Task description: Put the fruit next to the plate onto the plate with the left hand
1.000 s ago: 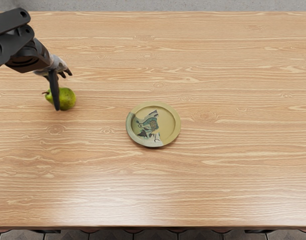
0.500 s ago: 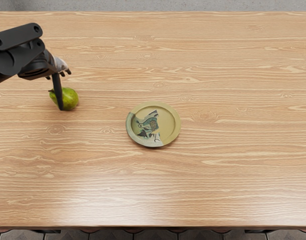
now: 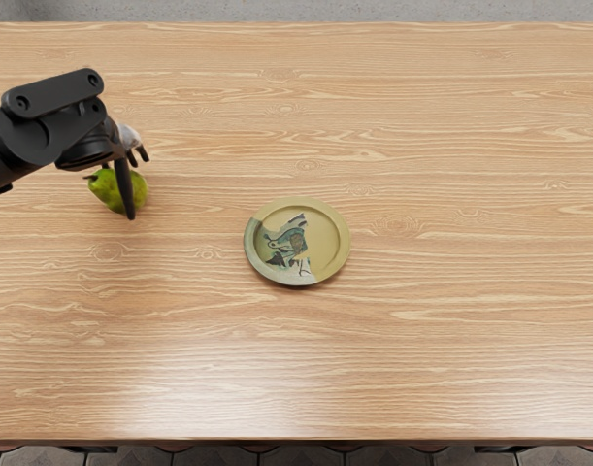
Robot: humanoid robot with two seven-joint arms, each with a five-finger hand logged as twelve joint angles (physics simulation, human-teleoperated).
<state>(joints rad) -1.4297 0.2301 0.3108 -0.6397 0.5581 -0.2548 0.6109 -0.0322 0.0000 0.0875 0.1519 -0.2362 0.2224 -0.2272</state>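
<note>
A green pear (image 3: 106, 186) lies on the wooden table at the left, well apart from the plate. The round olive plate (image 3: 341, 243) with a dark pattern sits near the table's middle and holds nothing. My left hand (image 3: 129, 170) comes in from the left edge on a black arm and hovers right over the pear. Its dark thumb (image 3: 127, 194) hangs straight down across the pear's right front, and the other fingers (image 3: 136, 150) are spread behind the fruit. The hand hides the pear's top. The right arm is out of view.
The table (image 3: 422, 116) has bare wood between the pear and the plate, and its front edge runs along the bottom of the view.
My left hand has shifted right and slightly down over the pear, so the thumb now crosses its right side. The pear has turned a little but stays on the table.
</note>
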